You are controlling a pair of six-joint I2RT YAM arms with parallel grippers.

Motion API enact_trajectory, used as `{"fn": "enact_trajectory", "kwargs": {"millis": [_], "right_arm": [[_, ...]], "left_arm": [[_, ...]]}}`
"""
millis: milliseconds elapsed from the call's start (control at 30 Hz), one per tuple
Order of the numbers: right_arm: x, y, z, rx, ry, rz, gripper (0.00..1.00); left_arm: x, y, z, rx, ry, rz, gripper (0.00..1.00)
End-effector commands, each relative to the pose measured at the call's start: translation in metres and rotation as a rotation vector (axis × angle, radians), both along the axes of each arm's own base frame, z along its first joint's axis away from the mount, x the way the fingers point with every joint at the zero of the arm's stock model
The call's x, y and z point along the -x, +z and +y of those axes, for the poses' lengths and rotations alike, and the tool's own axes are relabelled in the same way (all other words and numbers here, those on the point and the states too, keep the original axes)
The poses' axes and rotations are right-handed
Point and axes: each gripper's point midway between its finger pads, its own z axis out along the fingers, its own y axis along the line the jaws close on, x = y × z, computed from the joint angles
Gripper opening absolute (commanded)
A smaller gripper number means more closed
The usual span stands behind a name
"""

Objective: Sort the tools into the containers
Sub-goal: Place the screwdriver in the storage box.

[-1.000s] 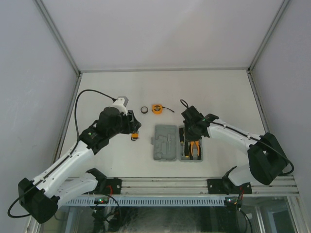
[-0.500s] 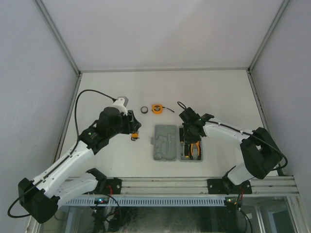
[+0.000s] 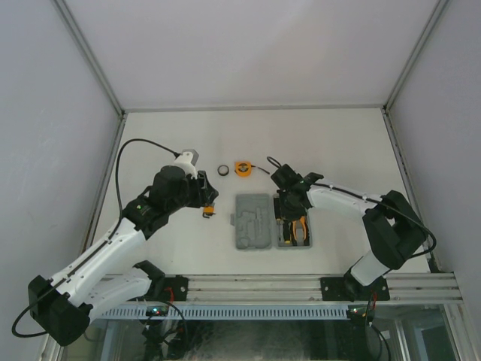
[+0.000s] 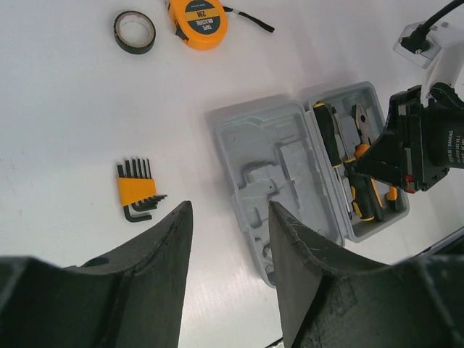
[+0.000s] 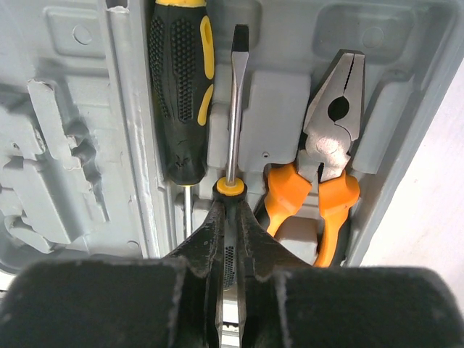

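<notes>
The left gripper [image 4: 228,217] hangs over bare table with its jaws apart and nothing between them. The hex keys [image 4: 134,192] lie flat on the table just beside it, so it looks poised for that pick; in the wrist view the set sits off to the left of the gap between the fingers, not centred under it.

Further back on the table, the ring [image 4: 134,32] and the tape [image 4: 197,22] lie near each other, both outside the case [image 4: 268,181] and untouched.

The case lies open and flat. Its left half shows only empty moulded recesses. The right half holds the long tools side by side. The first screwdriver [image 5: 180,94] rests along the hinge side, handle toward the far end.

Next to it, the second screwdriver [image 5: 233,101] points the other way, blade toward the far end, probably so the two handles do not crowd each other. The right gripper [image 5: 230,210] rests nearly shut on top of its handle just behind the yellow collar, shaft lined up with its groove. I judge it is being pressed home; I cannot tell whether it is fully seated.

The pliers [image 5: 330,145] fill the outermost recess, nose toward the far end, orange grips near the gripper.
</notes>
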Motion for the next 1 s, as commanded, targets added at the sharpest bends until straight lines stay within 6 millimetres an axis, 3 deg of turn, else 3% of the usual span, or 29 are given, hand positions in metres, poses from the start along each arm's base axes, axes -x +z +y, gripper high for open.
{"fn": "enact_trajectory", "kwargs": {"millis": [0,333,667,967], "right_arm": [[0.019,-0.034,-0.008,0.095,0.047,0.094,0.0],[0.04,-0.075,-0.011,0.19,0.075,0.208,0.0],[0.048,-0.09,-0.02,0.221,0.067,0.255,0.0],[0.055,-0.103,-0.02,0.226,0.059,0.293,0.0]], "left_arm": [[-0.006,0.02,-0.005,0.037,-0.011,-0.044,0.5],[-0.006,0.01,-0.003,0.017,0.007,-0.016,0.5],[-0.005,-0.047,-0.017,-0.02,-0.002,0.185,0.42],[-0.013,-0.087,-0.028,-0.075,-0.01,0.271,0.42]]}}
